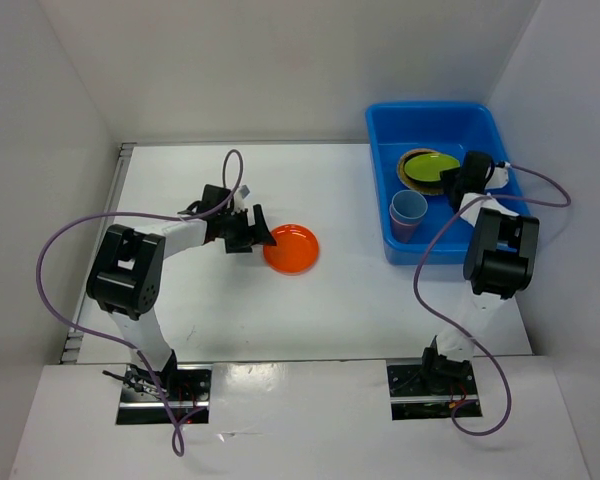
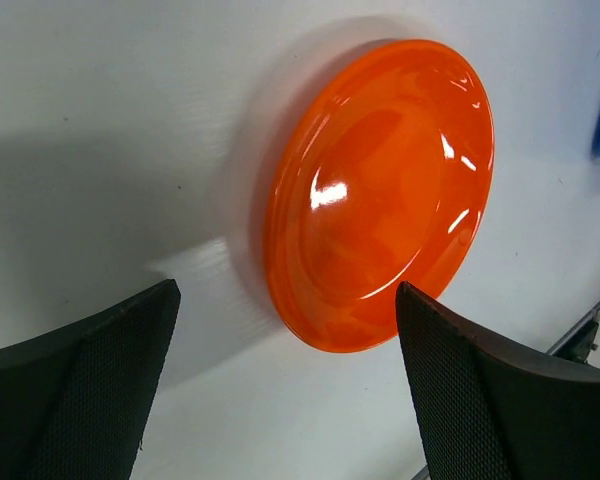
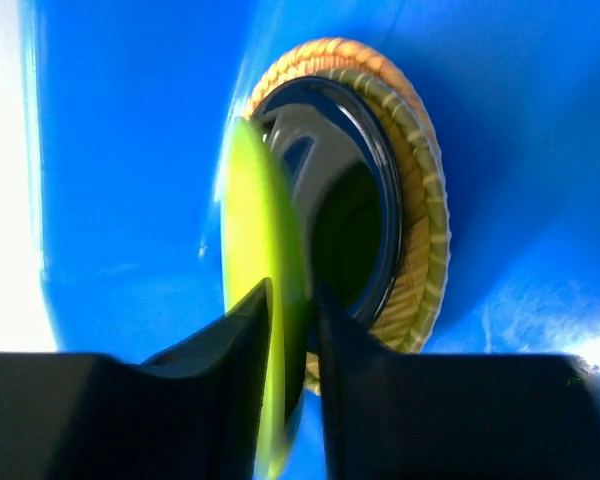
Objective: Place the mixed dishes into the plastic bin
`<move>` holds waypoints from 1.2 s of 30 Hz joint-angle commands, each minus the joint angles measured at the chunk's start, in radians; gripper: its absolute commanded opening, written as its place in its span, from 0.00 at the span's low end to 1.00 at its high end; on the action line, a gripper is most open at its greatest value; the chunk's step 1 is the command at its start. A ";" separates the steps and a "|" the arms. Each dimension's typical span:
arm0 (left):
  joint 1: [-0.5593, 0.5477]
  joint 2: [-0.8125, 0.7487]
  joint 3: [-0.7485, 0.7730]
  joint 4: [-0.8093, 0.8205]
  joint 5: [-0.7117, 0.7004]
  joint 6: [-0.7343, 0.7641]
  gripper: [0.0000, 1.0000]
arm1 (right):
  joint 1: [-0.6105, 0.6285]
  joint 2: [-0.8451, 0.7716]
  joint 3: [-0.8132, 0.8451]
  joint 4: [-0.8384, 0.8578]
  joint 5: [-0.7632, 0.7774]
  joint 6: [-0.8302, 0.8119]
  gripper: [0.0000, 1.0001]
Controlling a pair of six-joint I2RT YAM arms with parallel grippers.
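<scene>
Inside the blue rectangular plastic bin (image 1: 430, 106), the right gripper (image 3: 292, 300) pinches a glossy lime green plate (image 3: 255, 220) by its rim, over a tan woven-look plate (image 3: 420, 200). Left of the bin, on open table (image 1: 380, 310), the left gripper (image 2: 287, 295) gapes beside a shiny orange plate (image 2: 380, 190).

The left arm (image 1: 128, 272) and right arm (image 1: 501, 252) have black joint housings and white links. A purple cable (image 1: 40, 268) loops along each. The fingers (image 2: 80, 400) are black and mesh-textured.

Plates (image 1: 427, 168), cups (image 1: 408, 212) in bin (image 1: 435, 110); lone plate (image 1: 291, 248) leftward
</scene>
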 commanded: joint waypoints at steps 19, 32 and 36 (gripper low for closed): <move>-0.051 -0.018 -0.043 0.114 -0.090 -0.022 0.94 | -0.039 -0.207 0.042 -0.298 0.036 -0.254 0.99; -0.099 0.012 -0.063 0.134 -0.021 -0.022 0.82 | 0.119 -0.592 -0.015 -0.227 -0.135 -0.446 0.99; -0.108 0.030 -0.063 0.155 -0.044 -0.040 0.72 | 0.128 -0.669 -0.015 -0.208 -0.274 -0.469 0.99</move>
